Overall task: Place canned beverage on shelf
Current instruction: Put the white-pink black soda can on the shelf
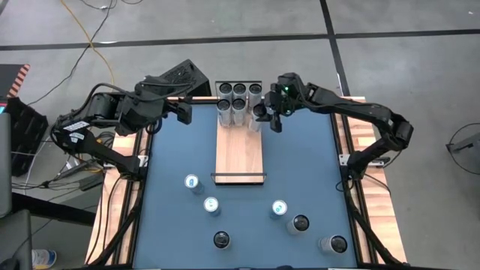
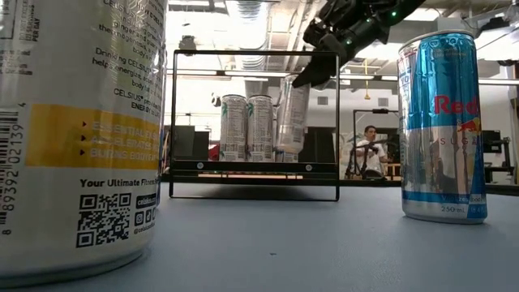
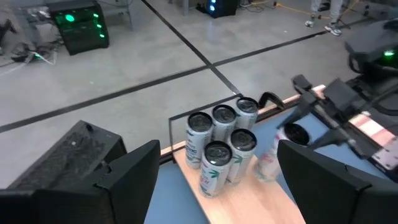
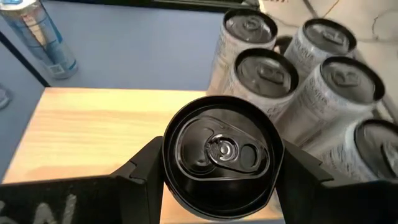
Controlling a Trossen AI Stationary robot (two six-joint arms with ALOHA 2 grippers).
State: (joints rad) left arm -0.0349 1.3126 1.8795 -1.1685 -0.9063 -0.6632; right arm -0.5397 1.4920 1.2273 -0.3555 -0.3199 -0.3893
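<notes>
The shelf (image 1: 240,154) is a light-wood board lying on the blue table, with black rails at its short ends. Several silver cans (image 1: 232,101) stand upright in a cluster on its far end. My right gripper (image 1: 264,117) is at the cluster's right side, shut on a black-topped canned beverage (image 4: 217,152) that the low view shows tilted (image 2: 293,118). My left gripper (image 1: 184,111) hovers open beyond the shelf's far left corner, its fingers (image 3: 134,177) holding nothing. My right gripper pinches the can's upper side wall, just under the rim (image 4: 166,163), between its two fingers (image 4: 142,168), one on each side. The fingers come slanting down from the table's right. The can leans; its bottom (image 2: 285,156) is at board height, and I cannot tell whether it touches.
Loose cans stand on the near half of the blue table: three blue-topped ones (image 1: 193,181), (image 1: 211,205), (image 1: 279,208) and three dark-topped ones (image 1: 221,239), (image 1: 300,223), (image 1: 334,244). The shelf's near part (image 1: 240,161) is bare wood. Two of the near cans (image 2: 73,130), (image 2: 444,122) loom in the low view.
</notes>
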